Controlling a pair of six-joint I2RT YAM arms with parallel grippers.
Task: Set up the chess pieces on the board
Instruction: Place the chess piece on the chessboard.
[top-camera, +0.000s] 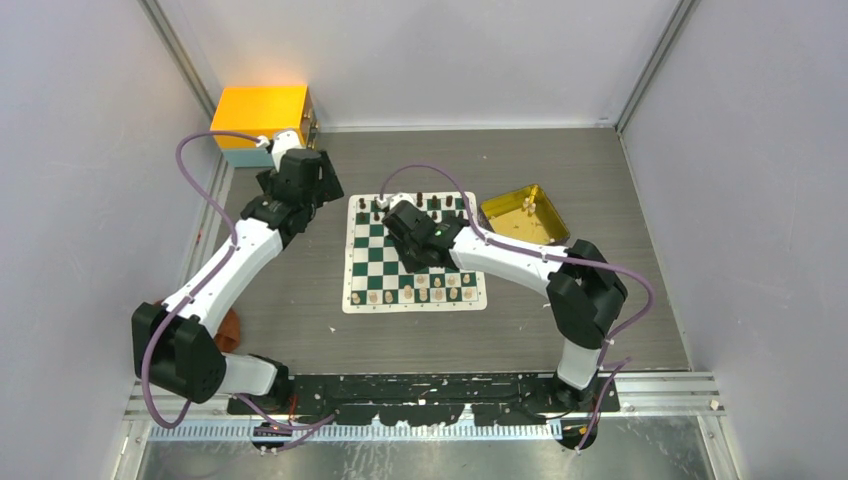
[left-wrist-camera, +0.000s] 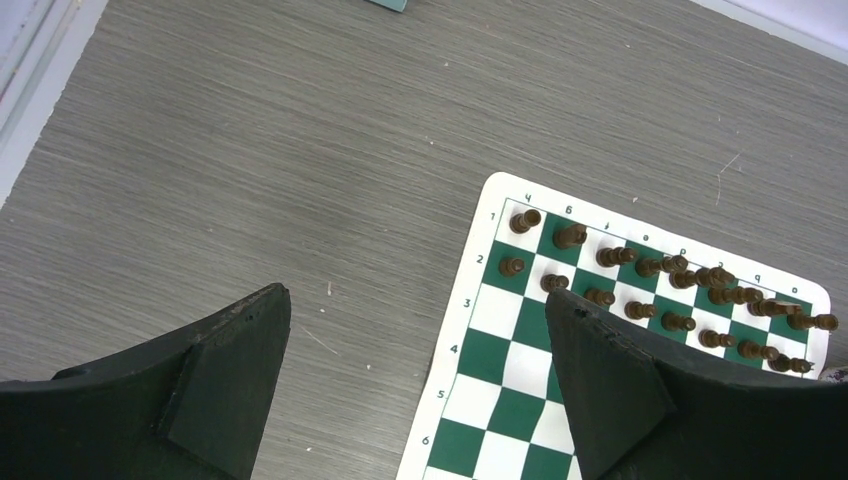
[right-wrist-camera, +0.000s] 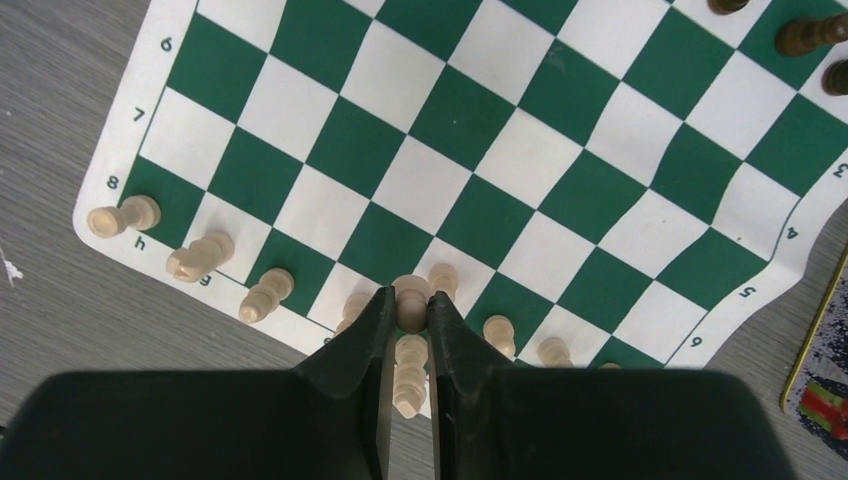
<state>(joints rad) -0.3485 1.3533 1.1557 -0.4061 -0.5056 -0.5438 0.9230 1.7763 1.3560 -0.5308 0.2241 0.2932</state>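
The right gripper (right-wrist-camera: 409, 312) pinched a cream piece (right-wrist-camera: 410, 296) between nearly closed fingertips, the board (right-wrist-camera: 520, 160) stretching ahead of it. The left gripper (left-wrist-camera: 418, 298) stood spread and empty, dark pieces (left-wrist-camera: 650, 268) ahead to its right.

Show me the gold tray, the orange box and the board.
gold tray (top-camera: 505, 222): top external view, bare floor.
orange box (top-camera: 262, 108): top external view, top face.
board (right-wrist-camera: 430, 185): right wrist view, a central square.

Board (right-wrist-camera: 520, 160) matt; tray (top-camera: 540, 228) glossy mtl.
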